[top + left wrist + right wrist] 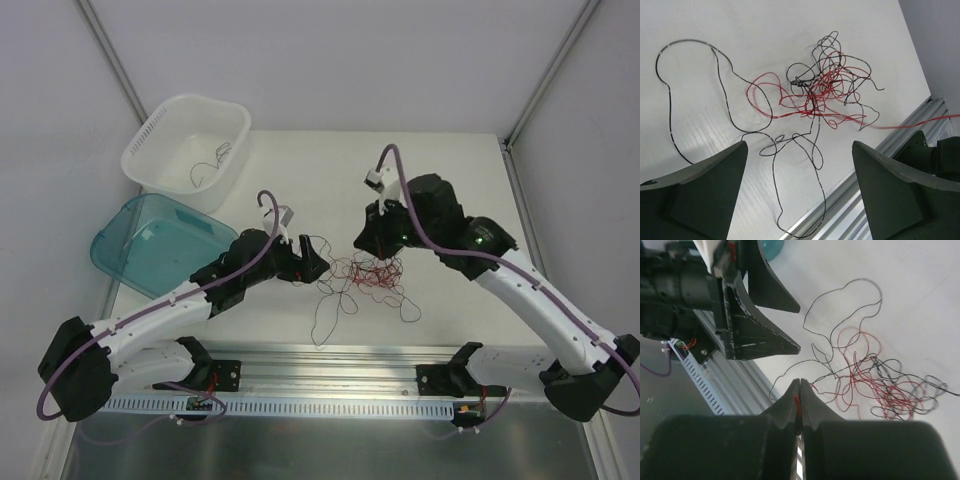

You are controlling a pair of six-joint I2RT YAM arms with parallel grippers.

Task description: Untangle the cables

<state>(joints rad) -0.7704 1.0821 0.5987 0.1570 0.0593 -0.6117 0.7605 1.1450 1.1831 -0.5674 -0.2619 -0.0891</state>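
Cables (366,272) lie between gaping left pincer (799,146) and right pincer (799,386), seemingly nipping 1 strand.

So we're looking down into a boxed-in work cell here. A flat matte white table top (450,180) is filling most of the view, and plain pale grey wall panels (330,60) are closing it in at the back and on both sides. Slim bare-aluminium corner posts (120,68) are running up where the panels meet. A ribbed silver aluminium rail (330,362) is lying along the near edge, with a white slotted plastic strip (330,407) just in front. At the back left, a white perforated plastic basket (147,150) is sitting right next to a see-through teal plastic tub (140,250). Soft, even light is falling on everything.
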